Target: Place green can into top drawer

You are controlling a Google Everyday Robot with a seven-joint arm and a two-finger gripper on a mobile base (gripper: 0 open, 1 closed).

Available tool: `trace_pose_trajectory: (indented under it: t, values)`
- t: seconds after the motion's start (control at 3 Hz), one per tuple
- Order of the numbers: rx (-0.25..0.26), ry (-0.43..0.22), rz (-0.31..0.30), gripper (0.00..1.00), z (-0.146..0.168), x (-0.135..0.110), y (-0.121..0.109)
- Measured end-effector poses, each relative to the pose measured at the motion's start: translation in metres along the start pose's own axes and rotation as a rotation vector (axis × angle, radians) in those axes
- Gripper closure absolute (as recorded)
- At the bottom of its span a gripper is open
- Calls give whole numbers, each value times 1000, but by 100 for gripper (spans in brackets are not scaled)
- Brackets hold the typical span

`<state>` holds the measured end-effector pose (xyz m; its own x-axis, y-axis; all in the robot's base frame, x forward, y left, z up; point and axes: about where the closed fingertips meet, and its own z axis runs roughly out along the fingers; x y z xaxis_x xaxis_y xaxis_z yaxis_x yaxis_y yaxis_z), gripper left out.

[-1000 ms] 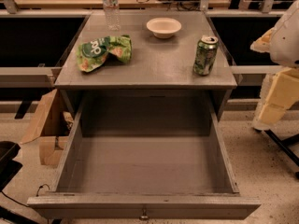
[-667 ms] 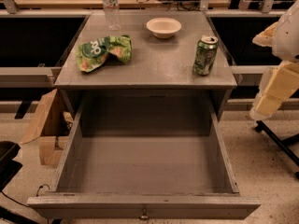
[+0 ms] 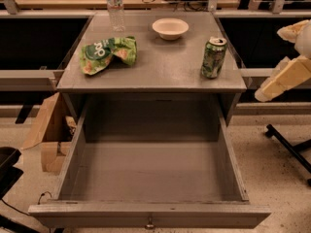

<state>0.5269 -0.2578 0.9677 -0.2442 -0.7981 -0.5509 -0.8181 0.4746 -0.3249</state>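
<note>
The green can stands upright on the cabinet top, near its right edge. The top drawer is pulled fully open below it, with its inside bare and a small round knob at front centre. My gripper is the cream-coloured piece at the right edge of the camera view, off the cabinet's right side, to the right of the can and slightly lower. It touches nothing.
A crumpled green chip bag lies at the left of the cabinet top. A white bowl and a clear water bottle stand at the back. A cardboard box sits on the floor left of the drawer, and a chair base on the right.
The cream arm at the right has moved and turned, and its lower piece now points toward the cabinet. The can, bag, bowl and drawer have not moved.
</note>
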Motion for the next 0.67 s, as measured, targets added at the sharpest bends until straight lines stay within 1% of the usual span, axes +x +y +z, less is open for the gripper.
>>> trace_pose_trajectory:
  t: [0.33, 0.67]
  values:
    - [60, -303, 122, 0, 48, 8, -40]
    - [47, -507, 182, 0, 89, -9, -65]
